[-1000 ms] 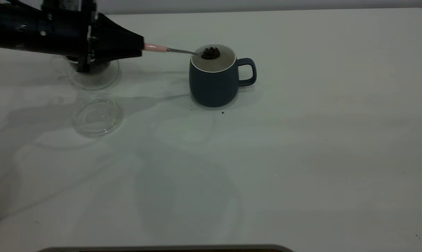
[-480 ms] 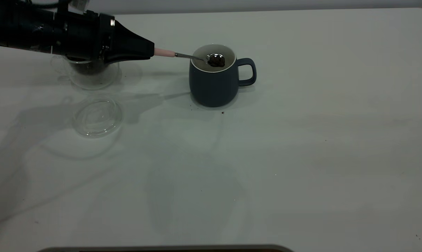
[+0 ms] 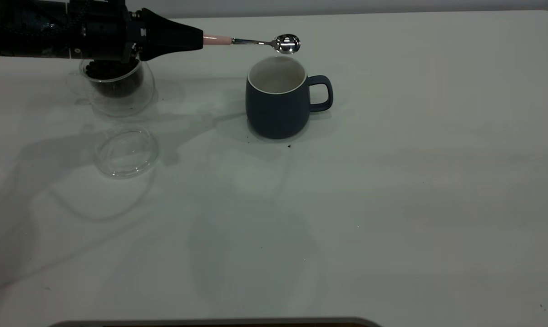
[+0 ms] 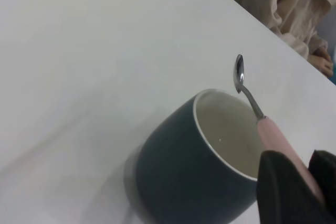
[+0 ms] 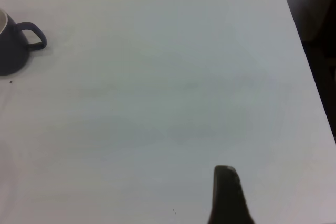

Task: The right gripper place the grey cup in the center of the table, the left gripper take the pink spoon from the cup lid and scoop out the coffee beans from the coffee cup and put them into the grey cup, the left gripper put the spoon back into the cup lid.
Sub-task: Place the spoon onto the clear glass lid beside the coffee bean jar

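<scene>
Lid: cup lid (image 3: pixel 126 151), nearest, clear disc on table (image 3: pixel 392 218), holds nothing. Grey cup (image 3: pixel 277 105) mid-table, upright, handle to right; inside looks white, beans not visible. Coffee cup (image 3: pixel 117 86) far left, dark coffee beans (image 3: pixel 112 77) inside. Left gripper (image 3: pixel 196 40) clenched on pink spoon (image 3: pixel 255 42), bowl empty, above cup's far rim. Right gripper (image 5: pixel 227 195) off to side, fingers: open. Risk: spoon clips rim on return, tips cup; glass lid slides w/ hard set-down.

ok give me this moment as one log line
left gripper: shut on pink spoon, empty, above grey cup | cup lid: bare | right gripper: away from cup
</scene>
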Motion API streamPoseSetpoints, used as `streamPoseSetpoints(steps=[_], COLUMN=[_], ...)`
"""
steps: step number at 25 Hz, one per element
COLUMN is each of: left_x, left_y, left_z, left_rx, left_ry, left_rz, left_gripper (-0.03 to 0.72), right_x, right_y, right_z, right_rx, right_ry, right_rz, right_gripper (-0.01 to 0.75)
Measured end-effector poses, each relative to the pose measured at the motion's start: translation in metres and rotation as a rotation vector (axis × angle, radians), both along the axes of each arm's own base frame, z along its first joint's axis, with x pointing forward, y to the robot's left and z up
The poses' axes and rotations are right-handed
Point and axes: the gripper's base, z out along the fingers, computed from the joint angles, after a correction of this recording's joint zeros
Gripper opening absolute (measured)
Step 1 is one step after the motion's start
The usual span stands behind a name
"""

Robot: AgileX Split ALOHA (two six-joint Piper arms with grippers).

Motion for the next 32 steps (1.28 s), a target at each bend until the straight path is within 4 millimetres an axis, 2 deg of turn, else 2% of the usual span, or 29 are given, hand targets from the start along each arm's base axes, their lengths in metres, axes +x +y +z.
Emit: streamPoseSetpoints(steps=[5,7,11,15,20,26,29,32], left_x=[-0.001,-0.001,0.002,-0.005,-0.028,-0.052,-0.066,-0.082], left_y=[0.000,0.003,0.024,0.050,0.078,0.111,0.125,0.138], left_z=[0.002,0.010,0.053,0.105,0.167,0.215,0.217,0.194], left_rx=[-0.031,-0.055,-0.064,-0.052,-0.043,-0.098,-0.126,-0.109], left_ry=[0.029,0.037,0.023,0.119,0.304,0.362,0.408,0.494], left_rz=[-0.010,-0.011,-0.003,0.026,0.075,0.224,0.288,0.343], left_gripper=[0.127,0.127,0.127,0.127,0.127,0.127,0.127,0.127], right_x=[0.000,0.000,0.000,0.000,0.000,0.000,0.000,0.000], right_y=[0.000,0.000,0.000,0.000,0.000,0.000,0.000,0.000], right_z=[0.000,0.000,0.000,0.000,0.000,0.000,0.000,0.000], right_rx=[0.000,0.000,0.000,0.000,0.000,0.000,0.000,0.000], right_ry=[0.000,0.000,0.000,0.000,0.000,0.000,0.000,0.000], right_rz=[0.000,0.000,0.000,0.000,0.000,0.000,0.000,0.000], right_gripper=[0.537,0.537,0.537,0.537,0.537,0.537,0.537,0.537])
